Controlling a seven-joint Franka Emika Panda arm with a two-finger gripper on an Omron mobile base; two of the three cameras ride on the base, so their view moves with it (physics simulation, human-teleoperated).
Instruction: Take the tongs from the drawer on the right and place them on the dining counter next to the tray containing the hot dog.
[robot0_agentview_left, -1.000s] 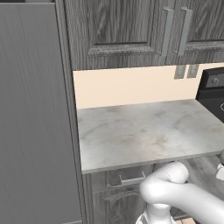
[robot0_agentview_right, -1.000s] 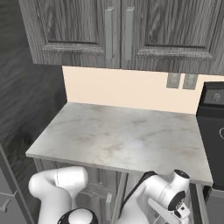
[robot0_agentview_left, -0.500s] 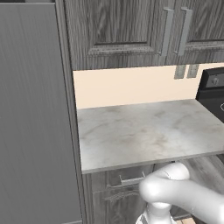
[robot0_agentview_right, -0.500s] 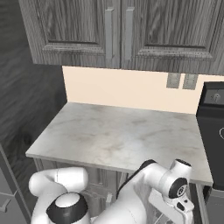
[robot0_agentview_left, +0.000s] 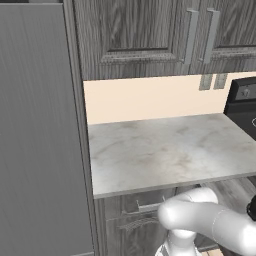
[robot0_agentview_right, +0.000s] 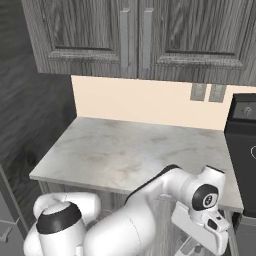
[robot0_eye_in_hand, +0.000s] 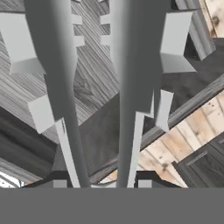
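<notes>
With gripper (robot0_eye_in_hand: 101, 184) clamped narrow on tongs (robot0_eye_in_hand: 132, 78), lift straight up, clear of drawer (robot0_eye_in_hand: 94, 74), before swinging away.

Ahead of you lies a narrow marble worktop (robot0_agentview_left: 170, 150) with grey veining, set against a cream backsplash (robot0_agentview_right: 145, 102). Two grey wall outlets (robot0_agentview_right: 207, 92) sit side by side on that backsplash toward the right. Above it you see dark wood-grain upper cabinets (robot0_agentview_right: 125, 35) with paired vertical bar handles (robot0_agentview_left: 200, 36). On your left stands a tall grey panel (robot0_agentview_left: 37, 135), floor to ceiling. At the right edge a black appliance (robot0_agentview_right: 242, 135) rises above the worktop. Light wooden floor planks (robot0_eye_in_hand: 192, 131) show below
</notes>
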